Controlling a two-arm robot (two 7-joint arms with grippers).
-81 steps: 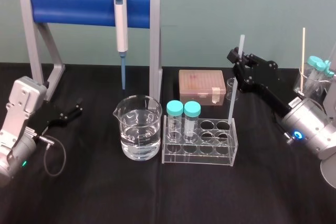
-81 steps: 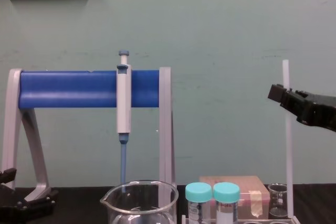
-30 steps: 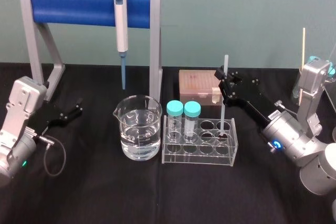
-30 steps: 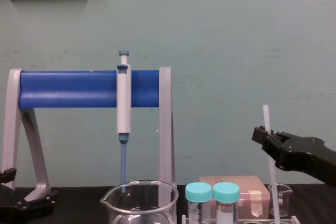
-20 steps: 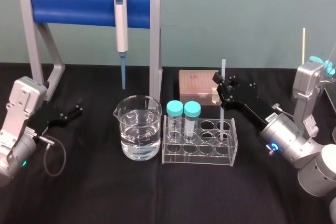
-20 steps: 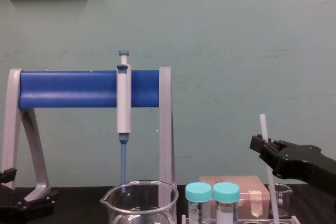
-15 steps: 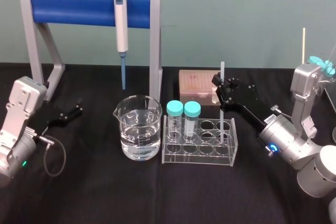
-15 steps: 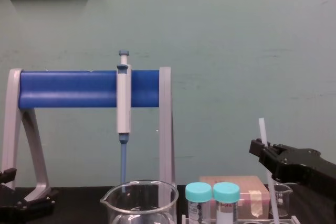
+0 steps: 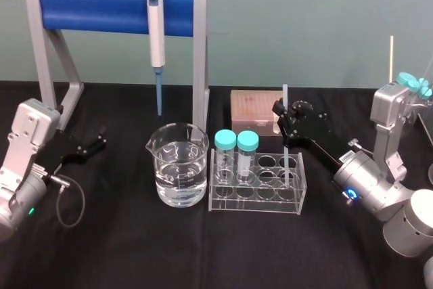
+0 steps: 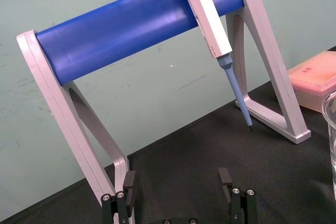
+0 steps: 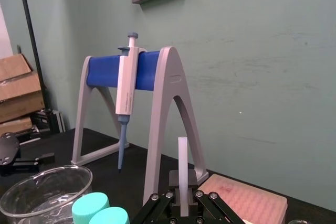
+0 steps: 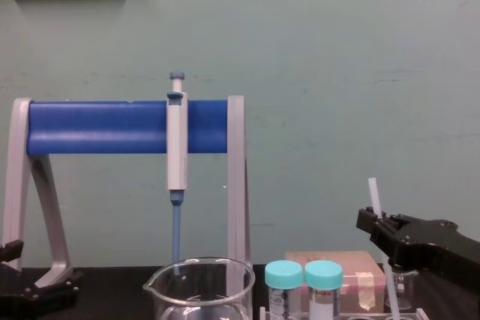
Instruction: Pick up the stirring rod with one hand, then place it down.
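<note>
Far to the left of the working hand, the left gripper (image 9: 88,145) is parked low on the black table (image 9: 135,248), its fingers (image 10: 129,183) spread apart with nothing between them. Nearer, still on that side, stands the blue-barred stand (image 9: 115,8) with the pipette (image 9: 155,25) hanging from it. A beaker (image 9: 179,164) of clear liquid sits in front of it. Just below the hand and to its left is the clear rack (image 9: 257,181), with two teal-capped tubes (image 9: 235,145) at its left end. The right gripper (image 9: 279,116) is clamped on the rod (image 9: 285,157), gripping it a little below its top. The rod is pencil-thin, straight and milky white. It stands almost upright, leaning slightly in the chest view. A short length shows above the jaws, and the long remainder runs down into the rack's right end. Whether its tip touches the bottom cannot be told. The pink box (image 9: 256,109) lies just behind the hand.
</note>
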